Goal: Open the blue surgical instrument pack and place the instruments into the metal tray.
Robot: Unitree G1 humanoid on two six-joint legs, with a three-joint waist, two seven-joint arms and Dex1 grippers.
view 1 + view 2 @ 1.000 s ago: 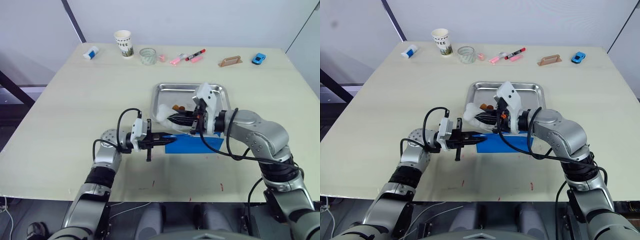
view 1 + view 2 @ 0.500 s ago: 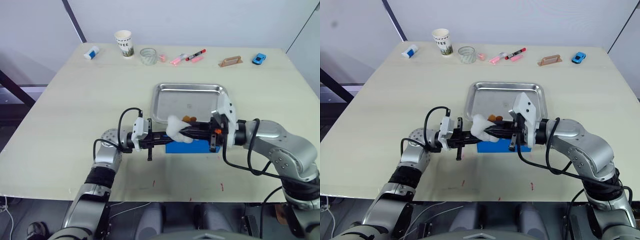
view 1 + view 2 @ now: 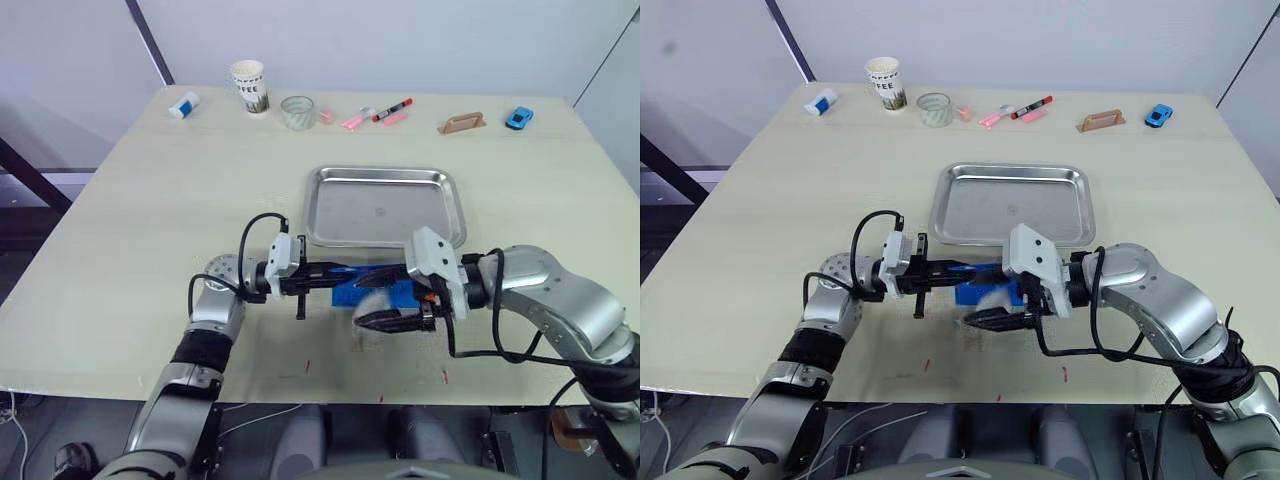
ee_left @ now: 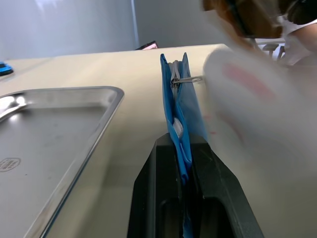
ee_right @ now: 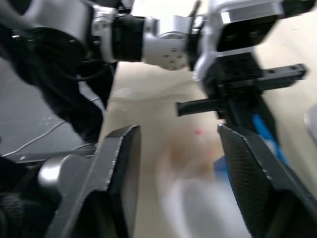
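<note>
Table (image 3: 150, 200): left gripper (image 3: 335, 273) clamping one blue pack (image 3: 385, 290), right gripper (image 3: 385, 320) spread.

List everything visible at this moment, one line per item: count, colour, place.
metal tray: 1, shiny steel, table centre, nothing in it.
blue surgical instrument pack: 1, bright blue, just in front of the tray, pinched at its left edge.
plush toy: 1, whitish, beside the pack's near edge, at the right fingers.
paper cup: 1, white with print, far edge, left.
tape roll: 1, clear, right of the cup.
small tube: 1, white and blue, far left.
markers: several, pink and red, far edge.
wooden block: 1, tan, far right.
toy car: 1, blue, far right.
left gripper: black fingers shut on the pack.
right gripper: black fingers open.
</note>
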